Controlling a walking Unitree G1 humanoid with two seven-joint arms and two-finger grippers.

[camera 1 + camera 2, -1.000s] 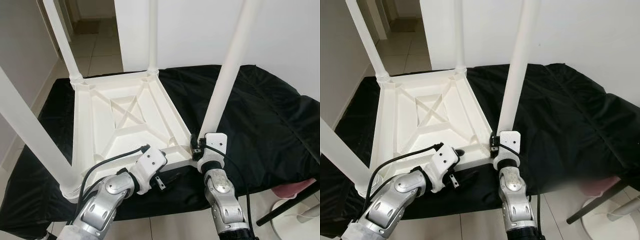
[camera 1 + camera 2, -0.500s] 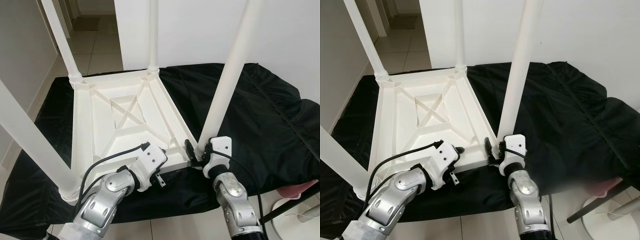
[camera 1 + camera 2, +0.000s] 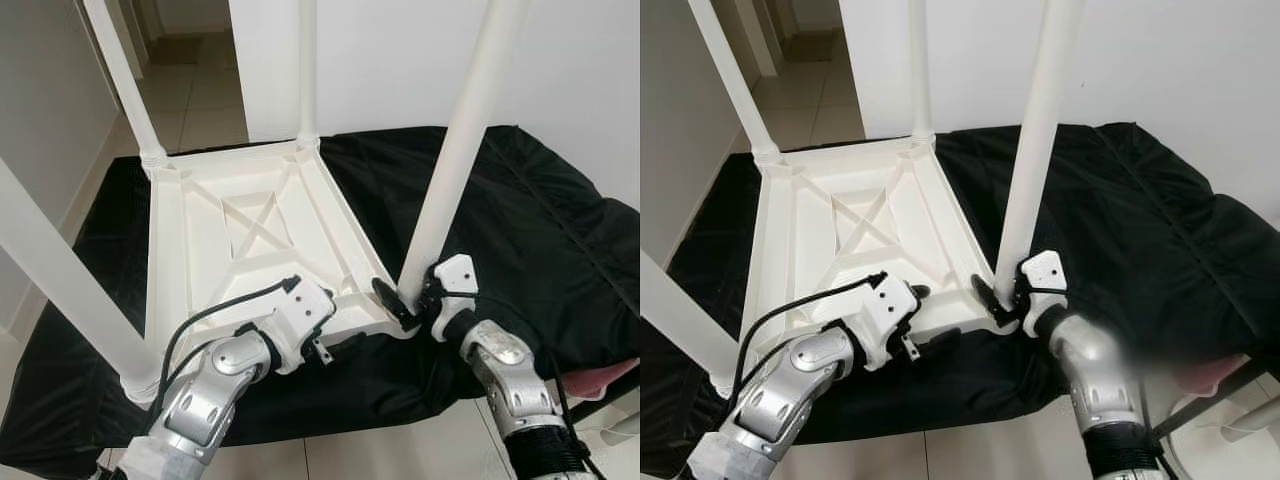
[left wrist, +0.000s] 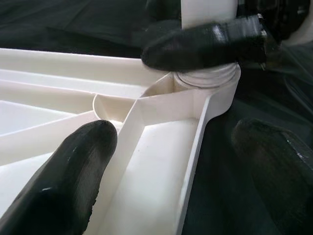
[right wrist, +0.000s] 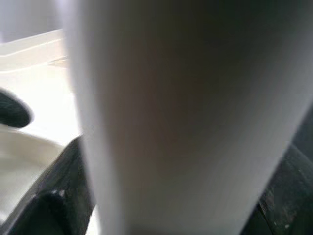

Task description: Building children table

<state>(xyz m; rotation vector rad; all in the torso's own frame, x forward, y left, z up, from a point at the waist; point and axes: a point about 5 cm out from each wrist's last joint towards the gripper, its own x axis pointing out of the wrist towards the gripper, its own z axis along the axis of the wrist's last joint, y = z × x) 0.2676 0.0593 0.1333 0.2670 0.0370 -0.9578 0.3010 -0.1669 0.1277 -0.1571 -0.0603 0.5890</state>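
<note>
Left eye view: right claw (image 3: 407, 300) clamped around smooth white cylindrical table leg (image 3: 455, 170).

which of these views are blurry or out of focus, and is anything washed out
Right wrist view: the white plastic table leg sits so close that it is a soft, unfocused blur. Left wrist view: the black fingers up front are soft, while the white ribbed underside of the upturned table is sharper. The left eye view is crisp and the right eye view has a blurred patch over the right forearm, though the white wall looks flat and bright.
</note>
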